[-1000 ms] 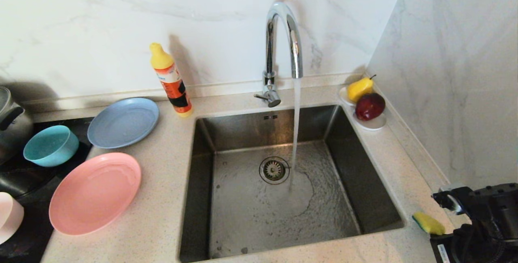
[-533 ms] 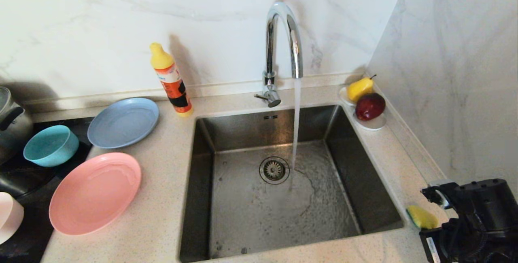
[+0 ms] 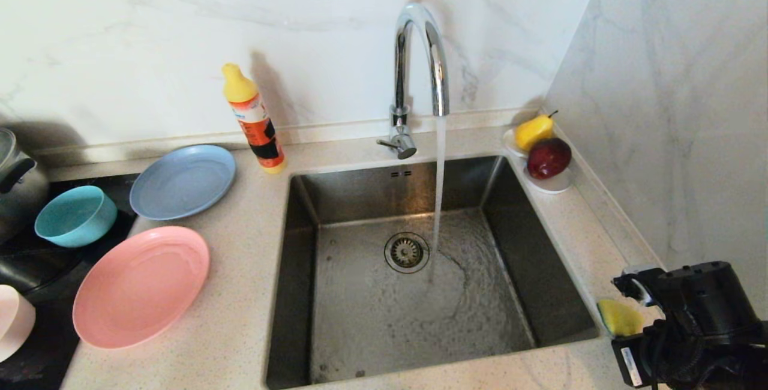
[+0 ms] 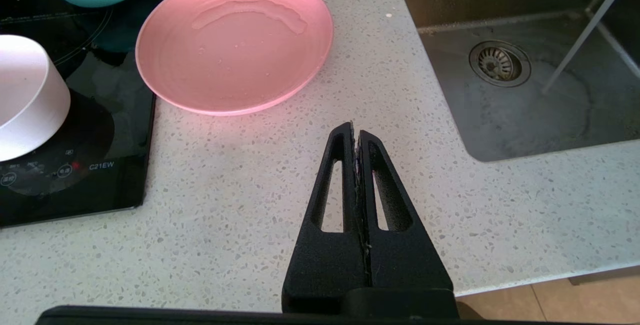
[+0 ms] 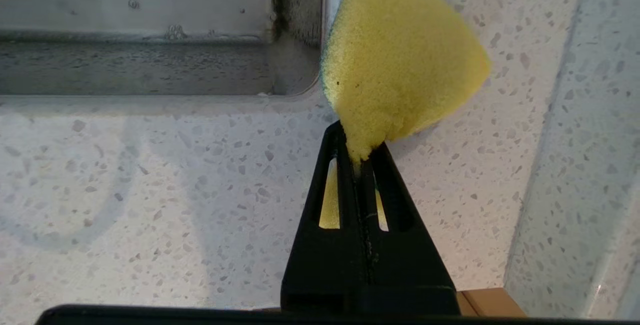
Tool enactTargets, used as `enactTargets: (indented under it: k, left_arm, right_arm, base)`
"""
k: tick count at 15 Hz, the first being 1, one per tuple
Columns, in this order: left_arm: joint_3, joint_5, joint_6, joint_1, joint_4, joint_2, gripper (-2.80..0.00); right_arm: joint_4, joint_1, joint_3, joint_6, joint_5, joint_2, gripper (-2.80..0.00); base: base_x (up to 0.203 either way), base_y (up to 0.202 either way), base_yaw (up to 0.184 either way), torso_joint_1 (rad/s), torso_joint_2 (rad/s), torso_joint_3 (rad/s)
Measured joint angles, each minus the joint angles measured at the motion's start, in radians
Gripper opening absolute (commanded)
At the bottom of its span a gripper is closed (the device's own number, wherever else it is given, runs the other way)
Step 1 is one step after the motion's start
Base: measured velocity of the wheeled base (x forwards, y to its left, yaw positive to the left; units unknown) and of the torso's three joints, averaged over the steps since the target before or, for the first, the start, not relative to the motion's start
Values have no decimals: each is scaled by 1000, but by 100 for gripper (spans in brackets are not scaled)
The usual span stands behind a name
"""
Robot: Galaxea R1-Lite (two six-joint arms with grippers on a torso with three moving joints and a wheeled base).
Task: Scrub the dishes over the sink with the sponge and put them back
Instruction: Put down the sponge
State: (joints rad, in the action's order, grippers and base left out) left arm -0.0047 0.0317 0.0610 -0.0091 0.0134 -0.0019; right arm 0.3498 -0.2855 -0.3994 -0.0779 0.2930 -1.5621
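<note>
Right gripper (image 5: 361, 162) pinched tight on one corner of the sponge (image 5: 400, 60) — rest flares free beyond the tips, a scrubbing face. Sink (image 3: 414, 294) just beside it, tap running. Left gripper (image 4: 356, 137) closed, empty, parked short of the salmon-pink plate (image 4: 235, 40) — dishes untouched.

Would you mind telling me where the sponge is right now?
The sponge is pinched in the shut right claw, low on the right of the head view, just off the counter beside the sink's near right corner.
</note>
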Motion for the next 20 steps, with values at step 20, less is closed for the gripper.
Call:
enactTargets:
  k: [20]
  left_arm:
    - [0, 0, 0, 0, 0, 0, -280]
  right_arm:
    - [54, 50, -59, 18, 2, -63, -280]
  base:
    - [0, 0, 0, 0, 0, 0]
